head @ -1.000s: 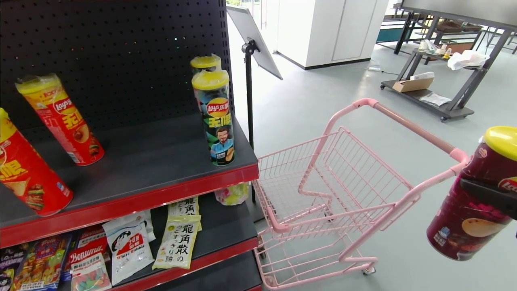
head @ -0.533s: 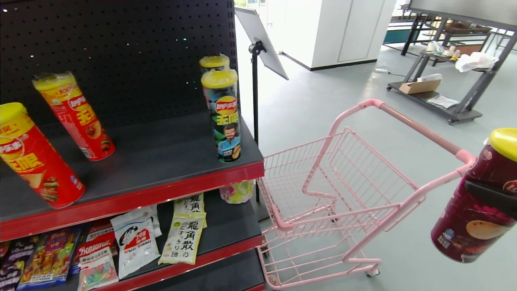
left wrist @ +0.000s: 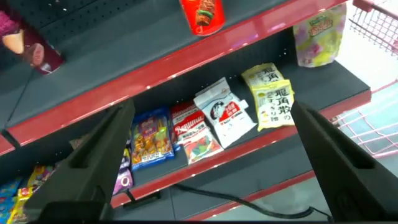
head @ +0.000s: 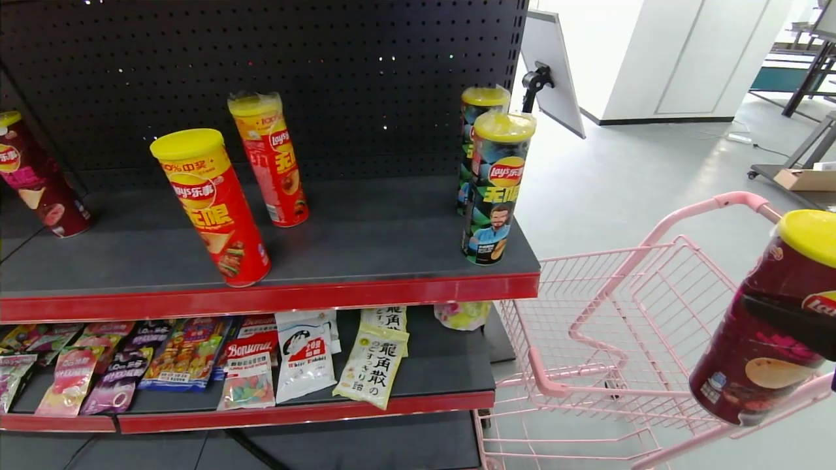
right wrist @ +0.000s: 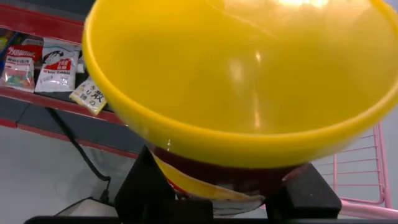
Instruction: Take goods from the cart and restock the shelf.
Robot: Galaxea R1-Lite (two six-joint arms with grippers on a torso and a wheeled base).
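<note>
While the right gripper [head: 787,321] clamps the maroon chip can [head: 751,378] above the pink cart [head: 653,274], the upper shelf [head: 366,228] lies to its left.
Can near upright, lid up, slightly tilted; left gripper [left wrist: 214,155] jaws spread and empty, facing the lower shelf [left wrist: 323,93].

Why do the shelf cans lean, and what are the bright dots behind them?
Head view: likely wide-lens distortion tilts the front red can; the dots look like light through the pegboard holes. Right wrist view: glare patches on the maroon can and its lid.
</note>
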